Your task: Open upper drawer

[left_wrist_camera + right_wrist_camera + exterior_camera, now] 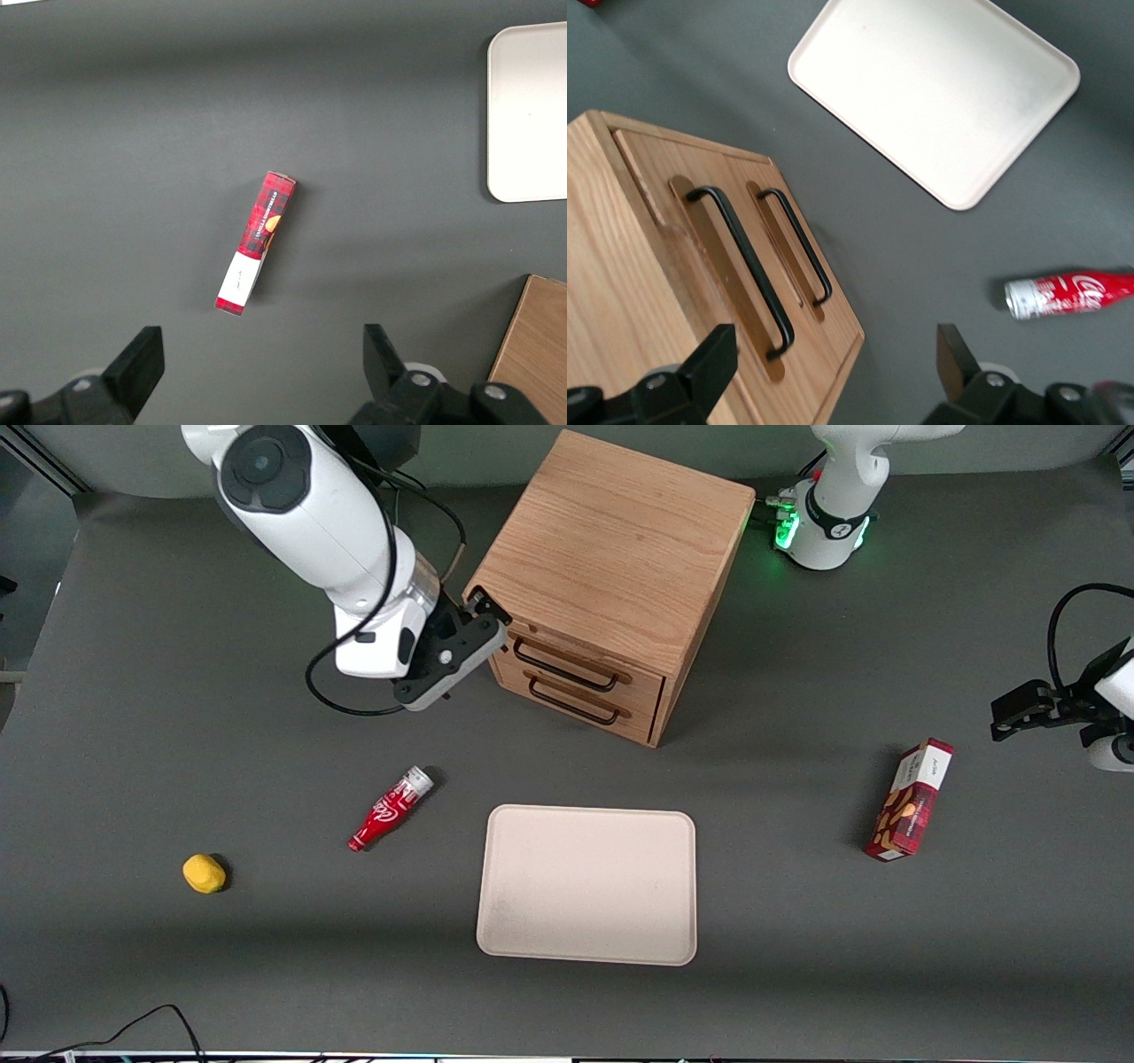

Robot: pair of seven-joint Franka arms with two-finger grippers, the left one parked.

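The cube-shaped wooden cabinet [611, 540] stands at the back middle of the table, with both drawers shut. The upper drawer [589, 661] has a thin black wire handle [563, 670]. The lower drawer [580, 722] sits under it. My gripper [478, 615] is open and empty. It hovers at the cabinet's front corner toward the working arm's end, well above the upper drawer. In the right wrist view the upper handle [749, 266] lies just ahead of my gripper [833, 363], near one fingertip [713, 359].
A cream tray [586, 884] lies in front of the cabinet, nearer the camera. A small red cola bottle [390, 809] and a yellow lump [204, 873] lie toward the working arm's end. A red snack box [911, 800] lies toward the parked arm's end.
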